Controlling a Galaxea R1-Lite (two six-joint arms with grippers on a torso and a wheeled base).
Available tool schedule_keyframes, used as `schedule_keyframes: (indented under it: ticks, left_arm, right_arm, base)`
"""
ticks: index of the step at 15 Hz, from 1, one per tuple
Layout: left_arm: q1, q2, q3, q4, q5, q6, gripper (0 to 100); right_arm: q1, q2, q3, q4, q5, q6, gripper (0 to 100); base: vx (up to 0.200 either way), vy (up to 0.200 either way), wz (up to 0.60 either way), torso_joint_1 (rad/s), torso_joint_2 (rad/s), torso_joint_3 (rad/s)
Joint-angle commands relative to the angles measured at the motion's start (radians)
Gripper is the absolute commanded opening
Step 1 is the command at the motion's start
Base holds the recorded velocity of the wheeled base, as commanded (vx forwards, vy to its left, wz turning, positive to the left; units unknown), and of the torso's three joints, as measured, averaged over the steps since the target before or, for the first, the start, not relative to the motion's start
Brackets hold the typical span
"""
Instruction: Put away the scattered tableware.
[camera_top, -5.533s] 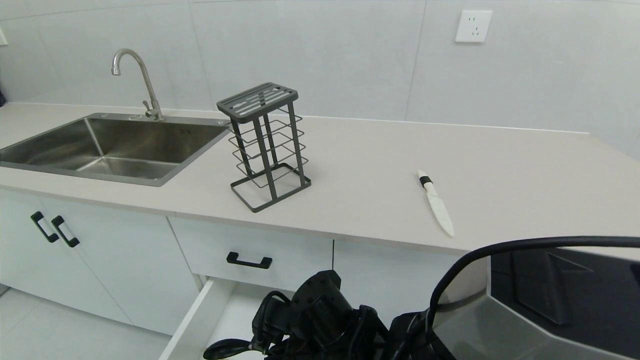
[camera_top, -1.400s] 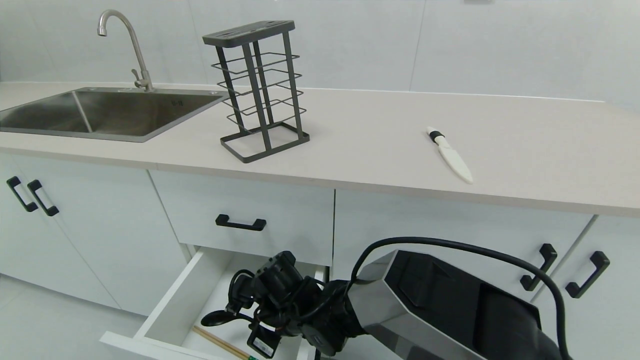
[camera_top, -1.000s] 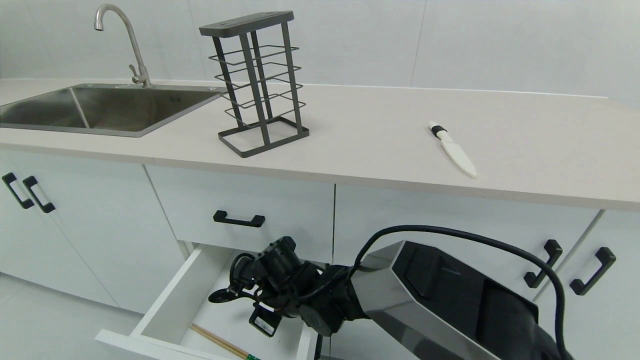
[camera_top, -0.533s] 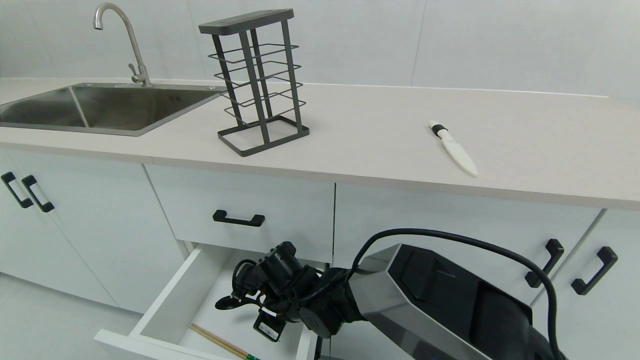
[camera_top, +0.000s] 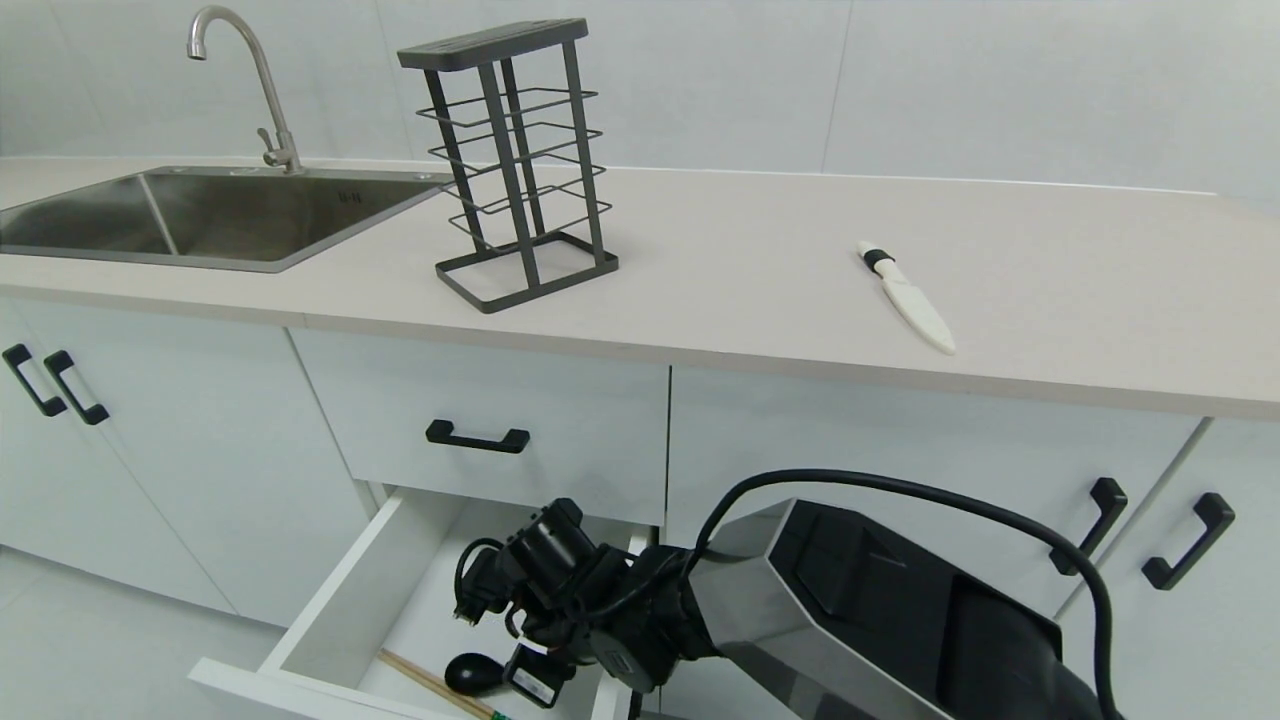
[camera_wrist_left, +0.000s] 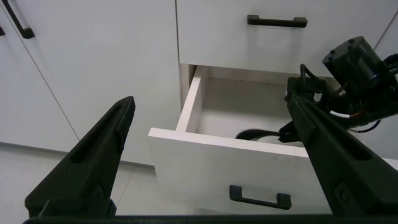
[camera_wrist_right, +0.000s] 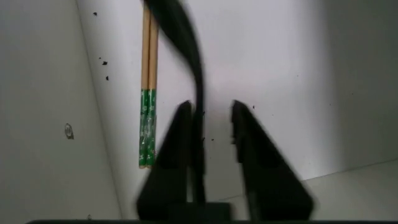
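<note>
The left gripper (camera_wrist_left: 210, 106) has its fingers (camera_wrist_left: 102, 152) spread wide in front of the open drawer (camera_wrist_left: 249, 180). A black spoon (camera_wrist_left: 252, 134) lies inside the drawer. The right arm (camera_wrist_left: 351, 59) hangs over the drawer, below a black handle (camera_wrist_left: 277, 22).

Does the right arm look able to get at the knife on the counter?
Probably yes: the knife lies alone on open counter, though the right gripper, open, sits low in the drawer.

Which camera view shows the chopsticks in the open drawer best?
The right wrist view: the chopsticks lie side by side on the drawer floor, green-patterned ends clear. The head view catches a short stretch of them. In the left wrist view, the drawer front hides them.
</note>
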Motion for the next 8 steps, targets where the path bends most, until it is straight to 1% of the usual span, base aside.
schedule_keyframes:
  ticks: [1,3,6,8]
  left_arm:
    - [0.001,0.001,0.0,0.0,0.0,0.0,100]
    - [-0.001,0.001,0.0,0.0,0.0,0.0,100]
    - [0.001,0.001,0.0,0.0,0.0,0.0,100]
    - [0.001,0.001,0.0,0.0,0.0,0.0,100]
  right_arm:
    - [-0.001,-0.002,0.001,-0.002,0.0,-0.002,100]
    - [-0.002,-0.014,0.001,0.0,-0.001,-0.002,100]
    - [0.002,-0.092,0.026,0.001,-0.006,-0.005,100]
    - [0.025,-0.206,0.099,-0.006,-0.006,-0.003,100]
  base:
    - [0.0,0.0,0.0,0.0,0.0,0.0]
    - [0.0,0.0,0.0,0.0,0.0,0.0]
    - [0.0,0.0,0.0,0.0,0.0,0.0]
    - [0.0,0.0,0.0,0.0,0.0,0.0]
